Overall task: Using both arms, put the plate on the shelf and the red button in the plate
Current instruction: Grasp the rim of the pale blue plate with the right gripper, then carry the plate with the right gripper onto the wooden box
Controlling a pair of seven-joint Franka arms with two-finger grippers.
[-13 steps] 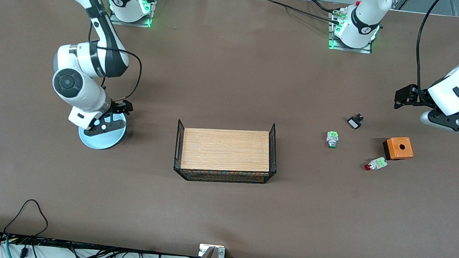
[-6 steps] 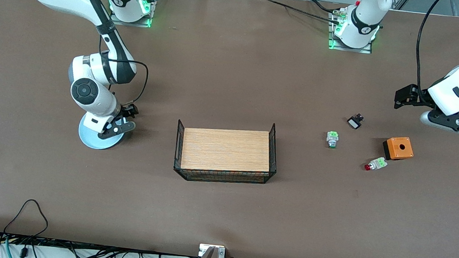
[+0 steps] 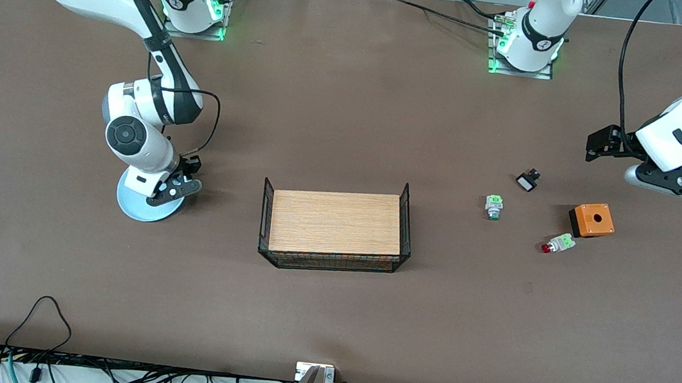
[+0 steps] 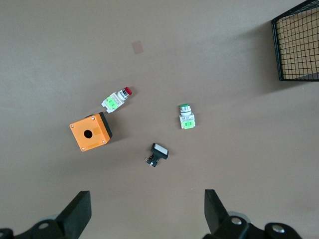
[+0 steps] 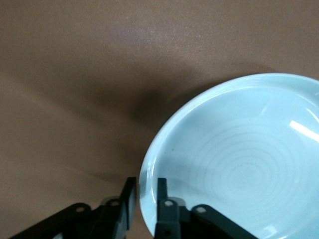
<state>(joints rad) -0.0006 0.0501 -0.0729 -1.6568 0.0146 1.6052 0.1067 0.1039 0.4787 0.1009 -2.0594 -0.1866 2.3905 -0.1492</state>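
Note:
The pale light-blue plate (image 3: 133, 206) lies on the table at the right arm's end; it also shows in the right wrist view (image 5: 239, 164). My right gripper (image 3: 173, 193) (image 5: 146, 199) is closing on the plate's rim on the side toward the basket, one finger inside the rim and one outside. The red button (image 3: 551, 245) (image 4: 117, 98) lies on its side beside the orange box (image 3: 592, 219) at the left arm's end. My left gripper (image 3: 676, 183) (image 4: 147, 214) is open and empty, held up over the table by the orange box.
A wire basket (image 3: 264, 209) with a wooden floor stands mid-table; its corner shows in the left wrist view (image 4: 296, 45). A green-capped button (image 3: 493, 206) (image 4: 186, 117) and a small black switch (image 3: 527, 181) (image 4: 157, 154) lie near the red button. Cables run along the table's front edge.
My right arm has lowered its gripper to the plate's rim and is closing it there. The plate and the left arm have not moved.

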